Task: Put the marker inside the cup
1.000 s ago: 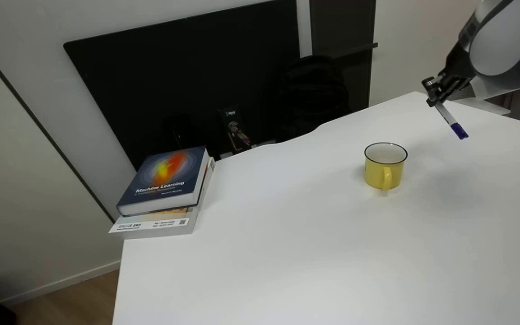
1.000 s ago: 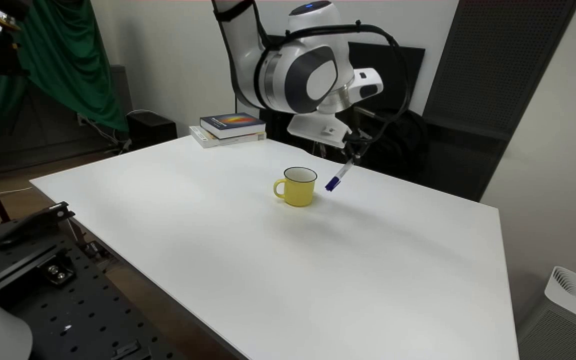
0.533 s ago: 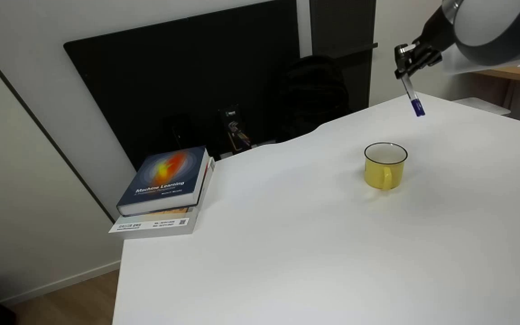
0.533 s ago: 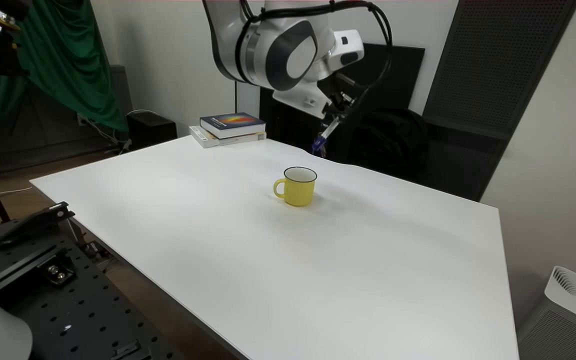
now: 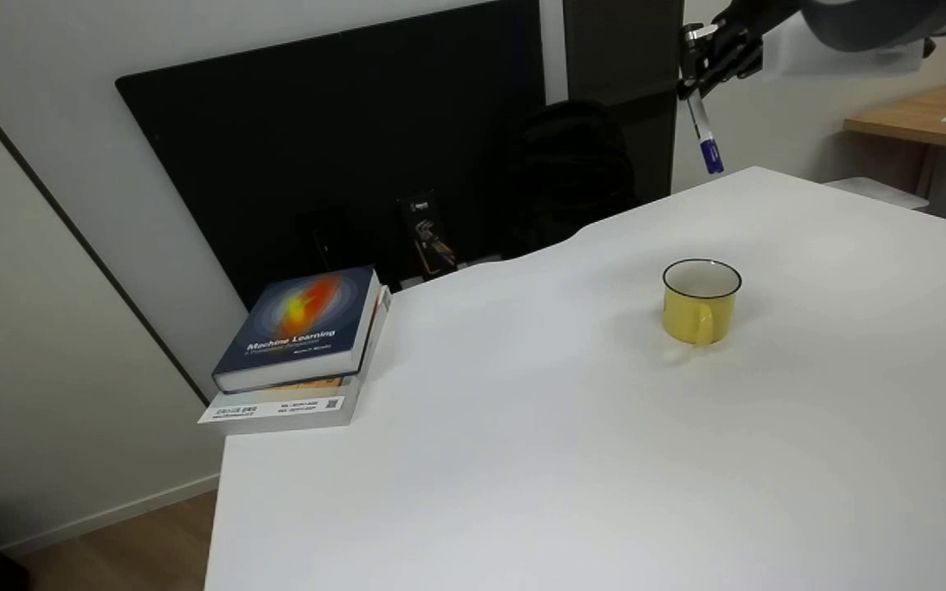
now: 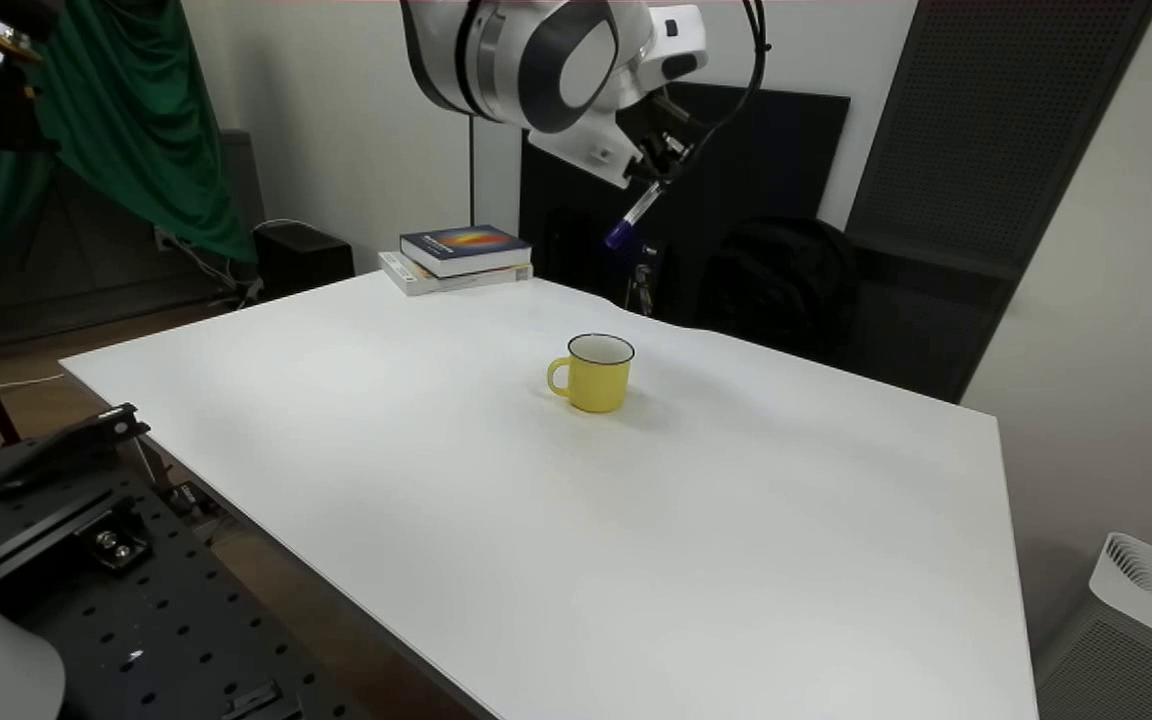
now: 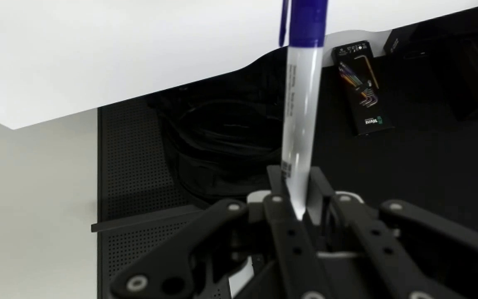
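The yellow cup (image 5: 691, 320) stands upright on the white table, with a dark line round its pale rim and a handle on its side; it also shows in an exterior view (image 6: 599, 388). My gripper (image 5: 691, 87) is shut on the marker (image 5: 700, 123), near the end away from its blue cap. The marker hangs tilted, blue end down, in the air well above the cup and toward the table's back edge, also in an exterior view (image 6: 643, 204). In the wrist view the white body of the marker (image 7: 302, 95) stands between the finger pads. The cup is out of the wrist view.
Two stacked books (image 5: 300, 328) lie at a table corner, also in an exterior view (image 6: 464, 252). Behind the table's back edge are a black backpack (image 5: 573, 164), a tool box (image 7: 363, 87) and a large black panel (image 5: 342, 148). An air purifier (image 6: 1136, 620) stands beside the table.
My gripper has risen and moved left in both exterior views, carrying the marker away from the table top. The marker hangs steeper in an exterior view. The cup has not moved.
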`<act>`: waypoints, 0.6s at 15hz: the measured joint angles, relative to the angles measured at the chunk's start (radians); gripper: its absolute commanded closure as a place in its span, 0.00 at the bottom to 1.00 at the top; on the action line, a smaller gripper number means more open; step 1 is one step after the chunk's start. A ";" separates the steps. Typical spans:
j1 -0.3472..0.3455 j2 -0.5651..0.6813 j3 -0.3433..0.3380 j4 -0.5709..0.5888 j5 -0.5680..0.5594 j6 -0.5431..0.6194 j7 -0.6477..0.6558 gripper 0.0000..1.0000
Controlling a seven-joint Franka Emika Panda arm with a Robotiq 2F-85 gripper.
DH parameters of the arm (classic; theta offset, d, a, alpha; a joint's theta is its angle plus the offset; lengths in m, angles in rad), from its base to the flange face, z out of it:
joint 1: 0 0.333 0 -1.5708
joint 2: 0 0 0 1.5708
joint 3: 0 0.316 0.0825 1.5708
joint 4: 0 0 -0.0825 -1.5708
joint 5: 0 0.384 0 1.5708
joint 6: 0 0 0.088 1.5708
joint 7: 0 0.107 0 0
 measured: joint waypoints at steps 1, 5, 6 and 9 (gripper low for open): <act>-0.014 0.002 0.014 -0.002 0.000 -0.002 0.004 0.96; -0.063 0.039 0.052 -0.005 0.000 -0.005 0.007 0.96; -0.071 0.052 0.056 -0.004 0.000 -0.005 0.007 0.96; -0.087 0.097 0.060 0.000 0.000 -0.005 0.008 0.96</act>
